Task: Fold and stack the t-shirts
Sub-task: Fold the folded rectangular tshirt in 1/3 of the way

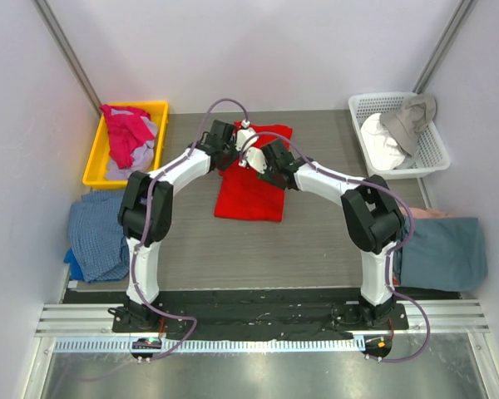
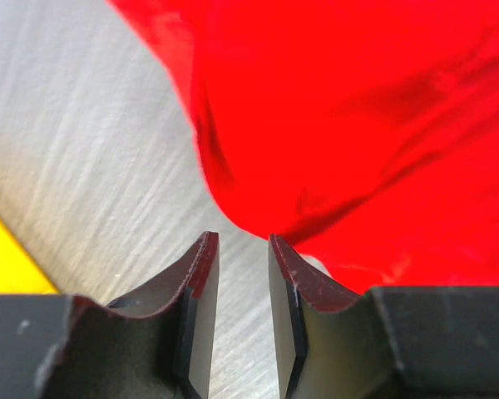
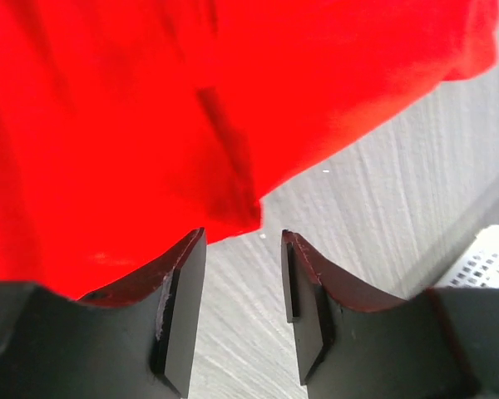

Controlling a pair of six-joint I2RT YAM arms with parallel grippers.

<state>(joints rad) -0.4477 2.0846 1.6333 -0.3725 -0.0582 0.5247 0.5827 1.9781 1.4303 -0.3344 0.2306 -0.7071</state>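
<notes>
- Left gripper (image 2: 243, 238) hangs low over the tabletop (image 1: 316, 241) with its jaws a narrow gap apart. Bare wood-grain surface shows between them, and nothing is clamped.
- Right gripper (image 3: 243, 233) has its jaws somewhat wider apart, also with only tabletop showing in the gap.
- From above, both grippers are over the far end of the red t-shirt (image 1: 249, 195), the left one (image 1: 231, 143) at its left edge and the right one (image 1: 262, 160) at its right edge.
- In the left wrist view the red cloth (image 2: 358, 125) bunches into a fold that ends just ahead of the fingertips.
- In the right wrist view a drooping edge of the shirt (image 3: 150, 108) comes down to the tip of the left finger.
- The red t-shirt lies in the middle of the tabletop as a rough rectangle, rumpled at its far end.
- A yellow bin (image 1: 96, 173) at far left holds a magenta-pink t-shirt (image 1: 125, 133).
- A white basket (image 1: 437, 156) at far right holds pale cloth (image 1: 384, 140).
- A blue cloth (image 1: 100, 233) lies at the left edge and a teal cloth (image 1: 445, 249) at the right edge.
</notes>
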